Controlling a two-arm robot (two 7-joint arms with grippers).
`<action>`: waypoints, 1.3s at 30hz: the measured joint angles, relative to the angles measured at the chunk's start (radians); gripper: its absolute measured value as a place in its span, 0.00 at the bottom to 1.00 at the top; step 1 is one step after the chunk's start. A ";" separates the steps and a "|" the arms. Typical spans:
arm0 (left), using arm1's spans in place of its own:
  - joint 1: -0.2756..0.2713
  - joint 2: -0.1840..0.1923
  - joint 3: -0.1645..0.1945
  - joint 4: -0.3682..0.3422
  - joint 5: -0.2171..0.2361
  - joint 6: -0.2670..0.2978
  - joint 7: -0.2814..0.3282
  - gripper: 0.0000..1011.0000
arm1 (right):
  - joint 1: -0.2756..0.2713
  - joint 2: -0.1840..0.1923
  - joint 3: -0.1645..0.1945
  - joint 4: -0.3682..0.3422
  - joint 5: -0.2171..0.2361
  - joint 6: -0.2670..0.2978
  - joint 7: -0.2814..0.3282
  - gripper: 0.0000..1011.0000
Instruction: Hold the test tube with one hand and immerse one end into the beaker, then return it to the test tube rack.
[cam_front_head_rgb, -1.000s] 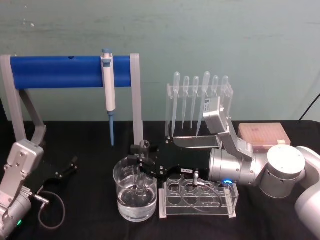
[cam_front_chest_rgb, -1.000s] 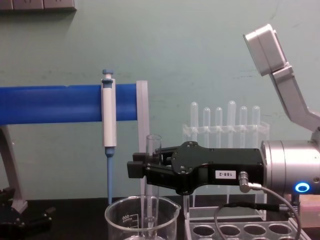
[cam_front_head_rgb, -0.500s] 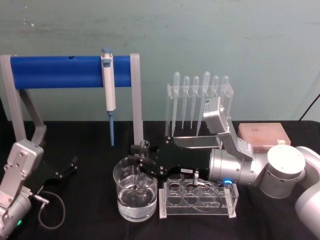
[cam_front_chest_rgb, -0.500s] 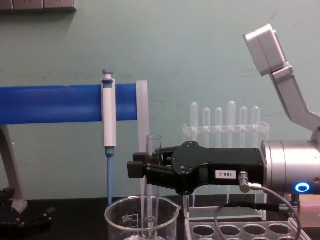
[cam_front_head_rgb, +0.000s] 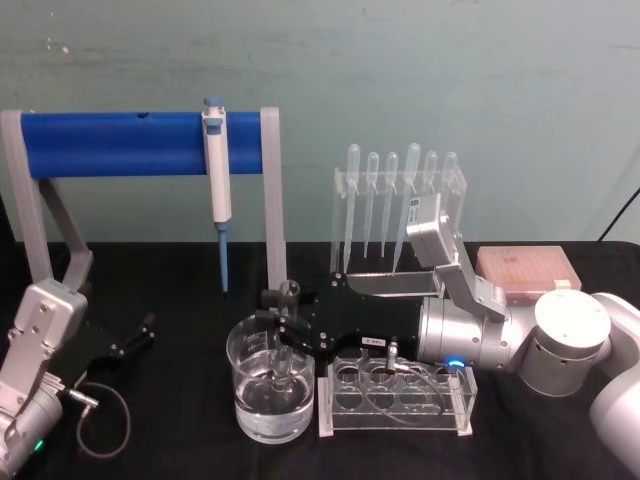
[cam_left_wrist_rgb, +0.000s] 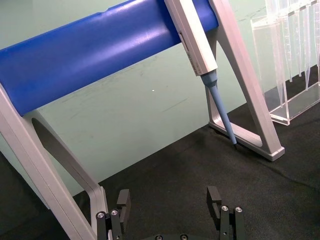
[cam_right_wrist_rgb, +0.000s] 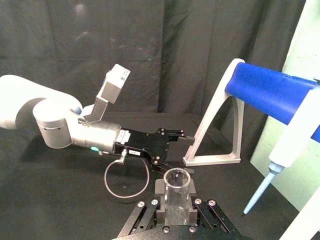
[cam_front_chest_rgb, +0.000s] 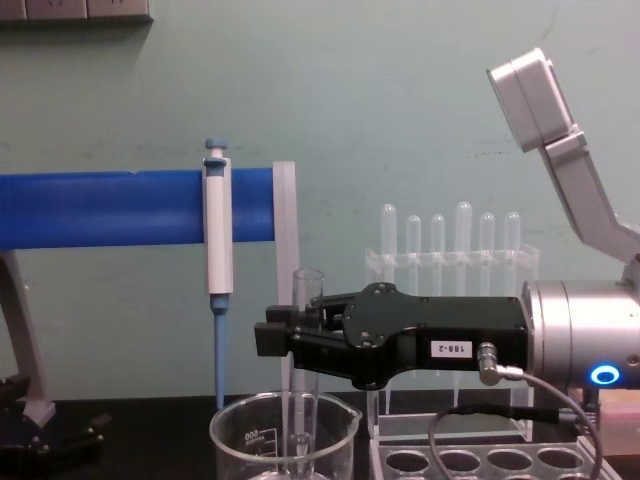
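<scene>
The test tube (cam_front_chest_rgb: 307, 290) stands upright with my right gripper (cam_front_chest_rgb: 293, 338) shut on its middle. Its round lower end dips inside the beaker (cam_front_chest_rgb: 250, 440), which holds clear liquid. From the head view, the beaker (cam_front_head_rgb: 255, 400) sits at the table's centre front, and the right gripper (cam_front_head_rgb: 285, 325) reaches over its rim from the right. In the right wrist view the tube's open top (cam_right_wrist_rgb: 177, 192) shows between the fingers (cam_right_wrist_rgb: 161, 205). My left gripper (cam_front_head_rgb: 132, 338) rests low at the left, open and holding nothing; its fingers (cam_left_wrist_rgb: 215, 197) stand apart.
A blue bar stand (cam_front_head_rgb: 120, 143) with a hanging white-and-blue pipettor (cam_front_head_rgb: 217, 180) spans the back left. A clear rack of thin pipettes (cam_front_head_rgb: 400, 200) stands behind the right arm. A clear tube rack (cam_front_head_rgb: 400, 412) sits right of the beaker. A pink box (cam_front_head_rgb: 525, 268) lies far right.
</scene>
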 joint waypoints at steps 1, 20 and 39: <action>0.000 0.000 0.000 0.000 0.000 0.000 0.000 0.99 | 0.000 0.000 0.000 0.000 0.000 0.000 0.000 0.22; 0.000 0.000 0.000 0.000 0.000 0.000 0.000 0.99 | 0.000 0.000 0.000 0.000 0.000 0.000 -0.001 0.22; 0.000 0.000 0.000 0.000 0.000 0.000 0.000 0.99 | 0.000 0.000 0.000 0.000 0.000 0.000 -0.001 0.22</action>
